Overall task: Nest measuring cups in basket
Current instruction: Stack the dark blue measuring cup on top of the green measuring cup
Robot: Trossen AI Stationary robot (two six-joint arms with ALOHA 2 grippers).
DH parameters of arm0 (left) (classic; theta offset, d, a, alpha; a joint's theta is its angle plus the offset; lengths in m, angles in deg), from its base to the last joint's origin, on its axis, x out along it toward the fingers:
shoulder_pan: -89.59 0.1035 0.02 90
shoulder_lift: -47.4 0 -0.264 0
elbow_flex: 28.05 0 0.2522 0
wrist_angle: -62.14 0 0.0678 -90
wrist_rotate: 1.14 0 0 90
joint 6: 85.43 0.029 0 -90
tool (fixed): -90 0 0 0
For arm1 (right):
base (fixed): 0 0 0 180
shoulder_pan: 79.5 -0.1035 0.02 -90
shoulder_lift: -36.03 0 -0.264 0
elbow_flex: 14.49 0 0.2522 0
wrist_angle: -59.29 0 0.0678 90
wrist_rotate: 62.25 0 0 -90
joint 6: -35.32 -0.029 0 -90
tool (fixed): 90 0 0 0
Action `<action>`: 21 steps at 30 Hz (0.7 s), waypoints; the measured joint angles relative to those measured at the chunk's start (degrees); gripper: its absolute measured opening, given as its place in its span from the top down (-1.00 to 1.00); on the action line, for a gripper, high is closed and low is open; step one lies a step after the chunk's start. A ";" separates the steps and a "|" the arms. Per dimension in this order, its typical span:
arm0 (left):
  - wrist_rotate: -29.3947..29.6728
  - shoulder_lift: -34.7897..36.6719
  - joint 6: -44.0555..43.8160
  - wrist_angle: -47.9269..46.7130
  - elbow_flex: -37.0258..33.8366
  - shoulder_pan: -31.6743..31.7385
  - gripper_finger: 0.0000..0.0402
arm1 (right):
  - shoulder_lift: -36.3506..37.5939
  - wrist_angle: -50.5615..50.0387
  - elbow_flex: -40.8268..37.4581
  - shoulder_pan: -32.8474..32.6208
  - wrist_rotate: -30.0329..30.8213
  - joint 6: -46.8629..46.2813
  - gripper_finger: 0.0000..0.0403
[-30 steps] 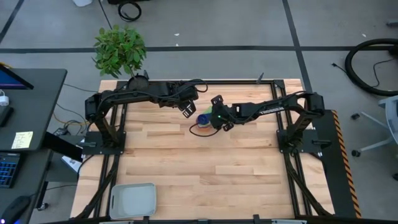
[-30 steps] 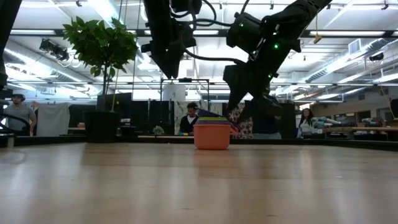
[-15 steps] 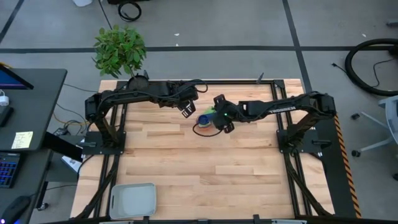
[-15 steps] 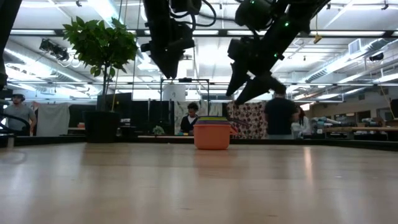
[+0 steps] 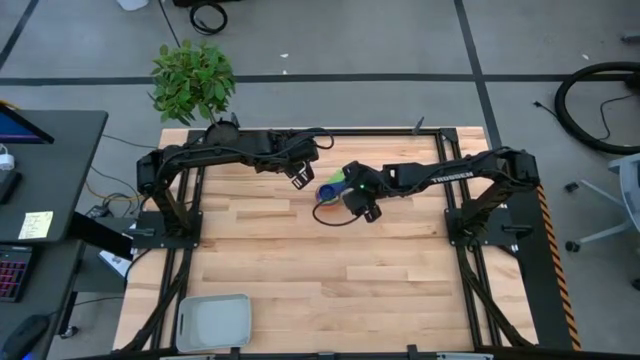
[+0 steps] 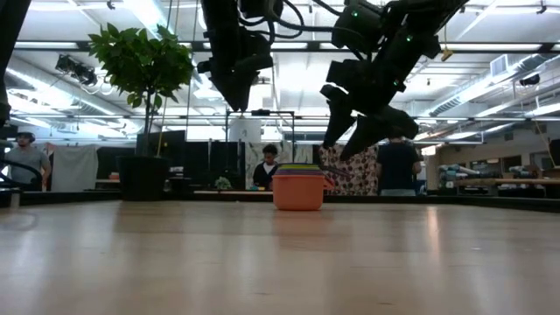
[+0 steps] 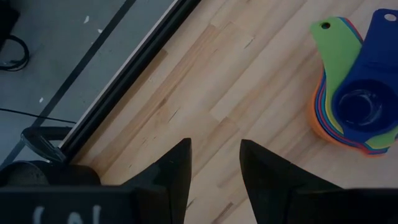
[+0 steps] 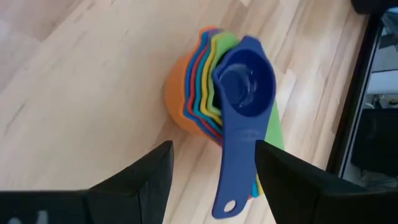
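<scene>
The measuring cups [image 5: 328, 192] stand nested in one stack at the table's middle far part. The orange one is at the bottom, resting on the wood, and the dark blue one [image 8: 244, 81] is on top. Their handles fan out, the green one [image 7: 336, 46] widest. My right gripper [image 8: 211, 177] hangs open just above and beside the stack [image 6: 297, 188], toward the table's right, with nothing between its fingers. My left gripper [image 7: 214, 168] hangs open higher up, left of the stack [image 7: 351, 93]. The light grey basket [image 5: 213, 322] lies at the near left corner.
A potted plant [image 5: 192, 78] stands beyond the far left corner. Dark frame rails [image 5: 470, 250] run along the table's edges. A desk [image 5: 40, 200] stands left of the table. People [image 6: 267, 166] show in the room behind.
My right gripper has risen from beside the stack of cups and turned, and now hangs clear above it, still open. The stack has stayed in place.
</scene>
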 joint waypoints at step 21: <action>0.02 0.00 -0.04 0.33 0.00 0.00 0.30 | -0.02 13.76 -6.96 5.70 0.60 3.67 -0.14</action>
